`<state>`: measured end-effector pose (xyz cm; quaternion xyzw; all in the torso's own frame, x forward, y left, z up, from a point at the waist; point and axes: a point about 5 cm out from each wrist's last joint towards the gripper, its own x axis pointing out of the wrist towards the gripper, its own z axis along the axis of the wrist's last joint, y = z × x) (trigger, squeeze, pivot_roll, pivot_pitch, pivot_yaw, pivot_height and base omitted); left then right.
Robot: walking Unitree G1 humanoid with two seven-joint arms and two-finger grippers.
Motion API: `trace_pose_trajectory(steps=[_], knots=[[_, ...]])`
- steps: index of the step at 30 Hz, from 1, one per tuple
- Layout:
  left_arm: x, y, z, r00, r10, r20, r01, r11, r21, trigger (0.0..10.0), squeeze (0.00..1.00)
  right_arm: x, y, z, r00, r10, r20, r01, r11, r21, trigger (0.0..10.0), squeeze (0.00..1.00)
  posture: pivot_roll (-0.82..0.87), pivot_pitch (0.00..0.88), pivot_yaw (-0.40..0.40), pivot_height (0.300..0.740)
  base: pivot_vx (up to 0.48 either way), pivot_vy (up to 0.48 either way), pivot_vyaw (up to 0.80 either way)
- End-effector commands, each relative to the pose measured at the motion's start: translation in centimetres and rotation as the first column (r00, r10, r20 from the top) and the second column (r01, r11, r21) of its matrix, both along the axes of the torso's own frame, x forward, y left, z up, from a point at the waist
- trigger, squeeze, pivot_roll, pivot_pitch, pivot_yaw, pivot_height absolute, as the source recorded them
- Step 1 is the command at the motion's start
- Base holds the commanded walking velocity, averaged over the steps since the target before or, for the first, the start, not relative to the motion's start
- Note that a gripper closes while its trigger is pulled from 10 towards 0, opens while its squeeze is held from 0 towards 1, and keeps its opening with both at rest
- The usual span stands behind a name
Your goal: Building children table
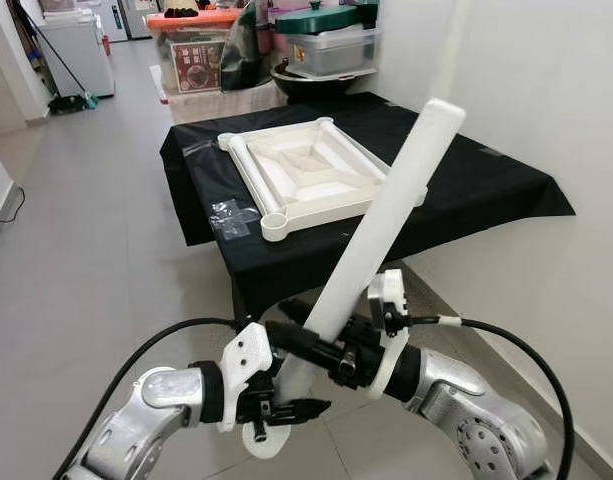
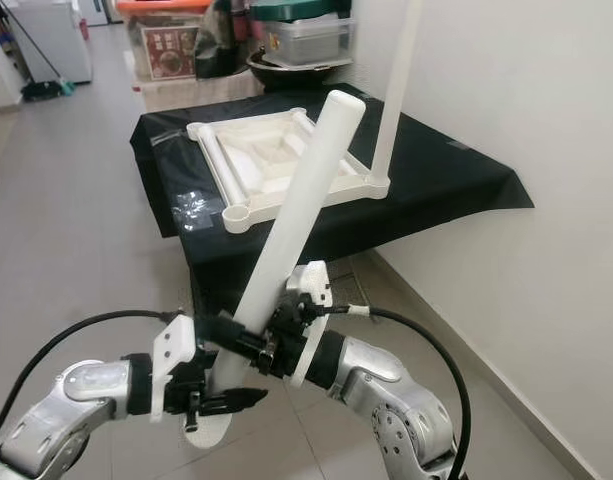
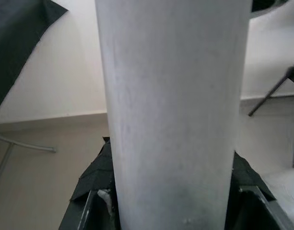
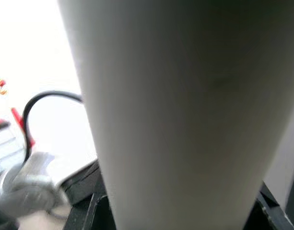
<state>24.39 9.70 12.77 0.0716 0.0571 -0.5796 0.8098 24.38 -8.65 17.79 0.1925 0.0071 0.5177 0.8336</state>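
Both arms meet low in front of the robot and hold one long white table leg. The leg is a thick round tube, tilted, with its top end pointing up and toward the robot's right, over the near edge of the worktop. Its bottom end has a round white flange, seen just under the left hand.

The left hand grips the leg close to the bottom, with black fingers pinching the tube from both sides. The right hand grips the same leg a little higher, its fingers pressed against the tube too. In both wrist views the white tube stands between the dark fingers.

The worktop is covered with a black cloth. On it lies the white tabletop, turned upside down, with its ribs and round corner sockets facing up. In the right eye view, another white leg stands upright in the corner socket nearest the wall. A small clear plastic bag lies on the cloth just beside the tabletop, on the robot's left.

Behind the worktop there are storage boxes, and the floor is grey tile.
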Motion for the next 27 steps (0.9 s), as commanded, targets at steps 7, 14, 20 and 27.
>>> trace_pose_trajectory(steps=[7, 14, 20, 27], knots=[[2.6, 0.6, 2.2, 0.978, 0.179, 0.108, -0.168, 0.981, -0.1, 10.0, 1.0, 0.7, 0.0, -0.6, 0.995, -0.073, -0.072, 0.075, 0.997, 0.023, 0.0, 0.0, -0.06, 0.0, -0.001, 0.74, 0.0, 0.0, 0.0], [1.0, 2.6, 3.5, 0.991, 0.122, 0.05, -0.113, 0.981, -0.159, 10.0, 1.0, 3.5, -2.9, 0.4, 0.957, -0.288, -0.04, 0.288, 0.958, -0.003, 0.0, 0.0, -0.06, 0.0, -0.001, 0.74, 0.0, 0.0, 0.0], [0.2, 3.4, 3.7, 0.995, 0.095, 0.035, -0.089, 0.986, -0.141, 10.0, 0.68, 4.6, -4.7, 0.7, 0.926, -0.377, -0.026, 0.376, 0.926, -0.027, 0.0, 0.0, -0.05, 0.0, -0.009, 0.74, 0.0, 0.0, 0.0], [0.7, 6.5, 3.7, 0.935, 0.346, 0.078, -0.334, 0.932, -0.14, 10.0, 0.0, 8.9, -12.8, 5.1, 0.615, -0.783, 0.093, 0.788, 0.614, -0.052, 0.0, 0.0, -0.03, 0.0, -0.016, 0.74, 0.0, 0.0, 0.0]])
